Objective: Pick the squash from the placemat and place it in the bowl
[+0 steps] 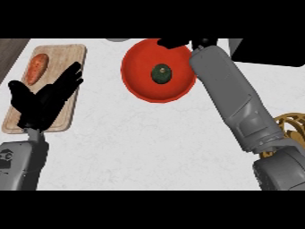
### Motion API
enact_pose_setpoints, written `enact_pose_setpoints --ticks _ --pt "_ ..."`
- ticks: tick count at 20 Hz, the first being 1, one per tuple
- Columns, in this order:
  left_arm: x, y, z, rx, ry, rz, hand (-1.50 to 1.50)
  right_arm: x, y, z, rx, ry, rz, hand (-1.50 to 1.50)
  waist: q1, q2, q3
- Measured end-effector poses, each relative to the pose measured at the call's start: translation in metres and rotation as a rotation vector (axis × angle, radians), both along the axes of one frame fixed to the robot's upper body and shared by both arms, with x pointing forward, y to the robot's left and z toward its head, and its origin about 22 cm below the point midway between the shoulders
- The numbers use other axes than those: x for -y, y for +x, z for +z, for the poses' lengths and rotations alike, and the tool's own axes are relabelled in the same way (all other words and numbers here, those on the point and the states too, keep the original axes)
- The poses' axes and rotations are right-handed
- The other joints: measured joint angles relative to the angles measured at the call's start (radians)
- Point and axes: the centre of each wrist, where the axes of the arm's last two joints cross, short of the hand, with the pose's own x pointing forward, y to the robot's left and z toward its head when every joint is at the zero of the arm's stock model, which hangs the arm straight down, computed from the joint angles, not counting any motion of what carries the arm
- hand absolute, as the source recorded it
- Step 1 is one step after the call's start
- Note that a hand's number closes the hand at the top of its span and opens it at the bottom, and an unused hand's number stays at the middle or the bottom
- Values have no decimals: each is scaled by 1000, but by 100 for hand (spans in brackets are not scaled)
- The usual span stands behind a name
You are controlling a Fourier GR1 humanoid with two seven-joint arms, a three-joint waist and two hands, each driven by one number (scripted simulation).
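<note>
- We judge the placing done: the squash (160,74) lies inside the red bowl (139,85).
- Our right hand (174,43), beyond the bowl's far rim, is mostly hidden; its fingers we cannot tell.
- Our left hand (44,97) rests open, left of the bowl.
- Next, we'd withdraw the right arm.

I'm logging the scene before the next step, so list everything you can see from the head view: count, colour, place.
bowl: one, red, upper middle of the counter.
squash: one, dark green, lying inside the bowl.
wooden board: one, light brown, left side of the counter.
orange vegetable: one, orange-red, on the board's upper left part; type unclear.
placemat: one, golden, at the right edge, partly hidden by the right forearm.
black object: one, top right corner, cut off by the view.
counter: one, white, with a dark strip at far left.
left hand: one, black, fingers straight, over the board.
right hand: one, black, at the bowl's far rim; fingers unclear.
</note>
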Motion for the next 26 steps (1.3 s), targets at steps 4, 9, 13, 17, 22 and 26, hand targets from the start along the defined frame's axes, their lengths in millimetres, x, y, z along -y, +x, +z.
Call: enact_pose_setpoints --ticks 4,9,13,17,22,26 --pt "-6 -6 -2 -7 3 29 0 23 4 0 35 4 -63 -150 -26 -14 0" --pt "-18 -9 -3 -29 8 71 0 46 5 -3 100 -25 9 -150 -72 -32 1" --pt "-35 -15 -13 -46 7 104 0 52 -1 -8 151 -35 113 -150 -106 -46 0" --pt "-44 -25 -15 -57 0 138 0 62 -12 -15 200 6 209 -150 -134 -59 0" --pt "-51 -30 -15 -75 -2 169 0 65 -34 -29 230 115 379 -150 -171 -74 1" --pt "-57 -37 -16 -78 3 190 0 77 -61 -45 244 210 456 150 -188 -80 0"
